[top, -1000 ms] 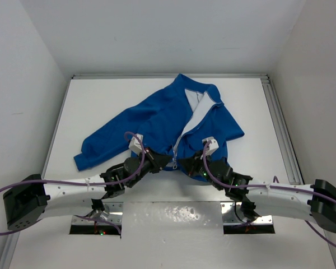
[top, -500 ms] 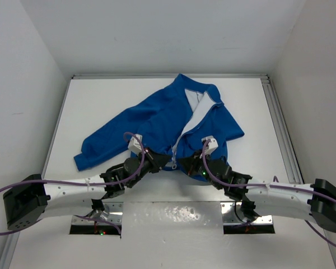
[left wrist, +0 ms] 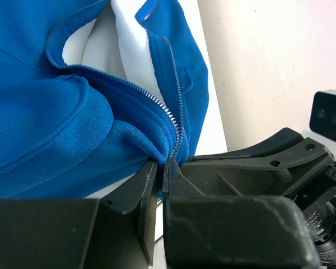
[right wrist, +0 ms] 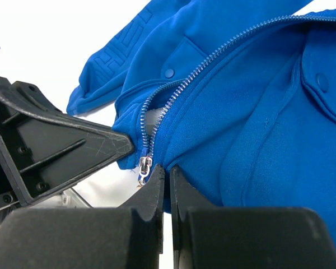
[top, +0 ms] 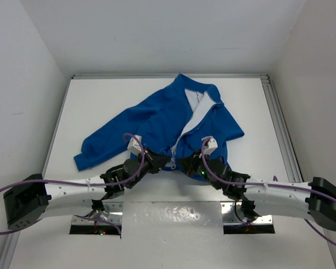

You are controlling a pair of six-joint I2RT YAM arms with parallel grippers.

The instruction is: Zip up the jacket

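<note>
The left gripper (left wrist: 161, 168) and right gripper (right wrist: 167, 171) pinch the jacket (top: 157, 120) at its six o'clock hem. Hold it taut; draw the slider (right wrist: 145, 166) toward twelve.

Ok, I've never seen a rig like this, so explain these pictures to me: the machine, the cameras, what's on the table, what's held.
The machine is two robot arms bolted at the near edge of a white table, each ending in a two-finger gripper. The wide picture looks down from above and behind them. The close-ups come from a camera on each wrist, so each shows its own gripper at the bottom. On the table lies a blue jacket, its front open at the top, white lining showing. The left gripper and the right gripper are both shut, each seemingly pinching the jacket's bottom edge beside the zipper. The silver zipper pull hangs next to the right gripper.
</note>
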